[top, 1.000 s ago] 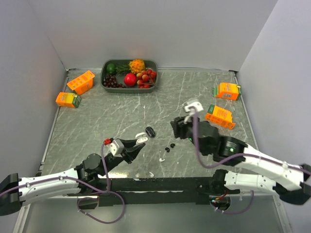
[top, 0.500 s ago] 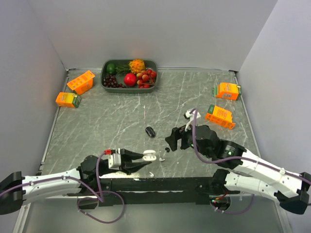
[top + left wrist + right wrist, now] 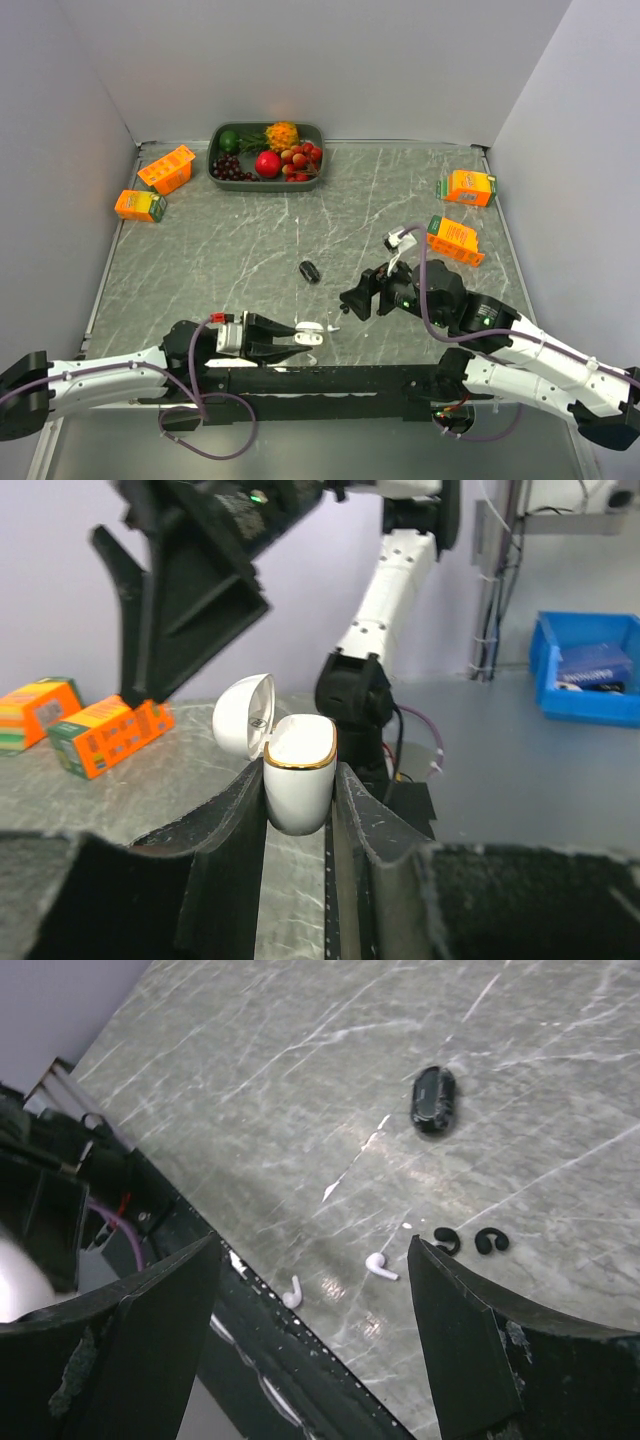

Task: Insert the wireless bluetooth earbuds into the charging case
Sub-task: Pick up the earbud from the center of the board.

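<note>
At the near edge, the left gripper (image 3: 297, 810) clamps the open white case (image 3: 300, 760), while the right gripper (image 3: 315, 1250), fingers spread and empty, hovers above two white earbuds (image 3: 378, 1266).

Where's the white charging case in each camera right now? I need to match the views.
Top external: white charging case in the left gripper, low centre.
Left wrist: centre, between the fingers, lid open.
Right wrist: perhaps the white blur at the left edge; cannot tell.
Shared landmark: the grey marble table.
</note>
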`<act>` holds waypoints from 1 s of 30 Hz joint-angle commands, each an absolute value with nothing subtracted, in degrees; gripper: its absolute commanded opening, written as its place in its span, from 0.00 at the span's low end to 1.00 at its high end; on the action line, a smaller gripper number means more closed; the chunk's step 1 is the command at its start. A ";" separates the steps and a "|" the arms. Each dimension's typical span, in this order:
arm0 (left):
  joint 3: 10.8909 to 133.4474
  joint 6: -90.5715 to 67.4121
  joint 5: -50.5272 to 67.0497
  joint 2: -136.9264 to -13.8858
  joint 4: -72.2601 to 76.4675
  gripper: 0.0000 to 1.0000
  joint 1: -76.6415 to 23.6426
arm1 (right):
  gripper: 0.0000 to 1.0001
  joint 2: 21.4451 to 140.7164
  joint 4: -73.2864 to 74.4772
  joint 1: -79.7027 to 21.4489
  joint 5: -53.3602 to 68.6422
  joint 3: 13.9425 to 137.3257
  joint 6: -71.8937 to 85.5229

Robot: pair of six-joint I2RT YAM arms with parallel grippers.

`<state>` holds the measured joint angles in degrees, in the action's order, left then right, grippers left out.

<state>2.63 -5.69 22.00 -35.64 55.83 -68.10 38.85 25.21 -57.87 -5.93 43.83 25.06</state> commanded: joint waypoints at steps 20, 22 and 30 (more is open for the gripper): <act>7.21 10.46 -7.55 -19.07 31.11 0.01 -75.67 | 0.71 61.08 25.15 -57.92 -4.66 40.43 26.02; 6.86 10.46 -8.52 -18.46 31.73 0.01 -75.76 | 0.70 61.70 23.38 -58.09 -4.57 39.82 24.79; 4.57 5.72 -10.54 -10.38 27.95 0.01 -76.38 | 0.63 68.63 19.60 -61.17 -3.52 41.31 15.58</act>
